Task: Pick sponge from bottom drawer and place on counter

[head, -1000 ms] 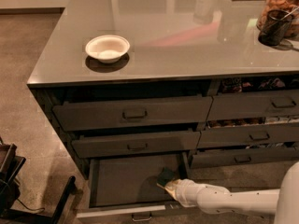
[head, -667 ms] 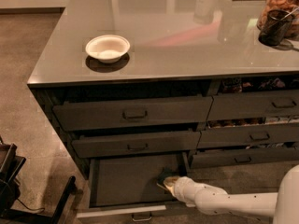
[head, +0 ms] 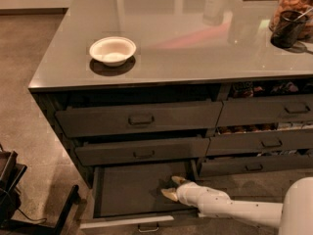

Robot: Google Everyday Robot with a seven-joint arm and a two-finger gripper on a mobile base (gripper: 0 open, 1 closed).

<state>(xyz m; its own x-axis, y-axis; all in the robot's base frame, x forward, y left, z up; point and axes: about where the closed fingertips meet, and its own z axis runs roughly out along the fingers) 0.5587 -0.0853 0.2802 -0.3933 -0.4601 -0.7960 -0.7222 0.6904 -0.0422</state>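
The bottom drawer (head: 124, 192) stands pulled out under the counter (head: 195, 53). Its dark floor lies open across the left and middle, and the middle drawer (head: 142, 152) overhangs its back edge. The gripper (head: 172, 187) sits low in the drawer's right part, near the right wall, with the white arm (head: 234, 210) crossing the drawer's front right corner. Since a second ago it has slid slightly further left into the drawer. Its fingers (head: 169, 195) are spread apart, tan tips just over the drawer floor. I cannot make out the sponge in the dark there, nor whether the tips touch it.
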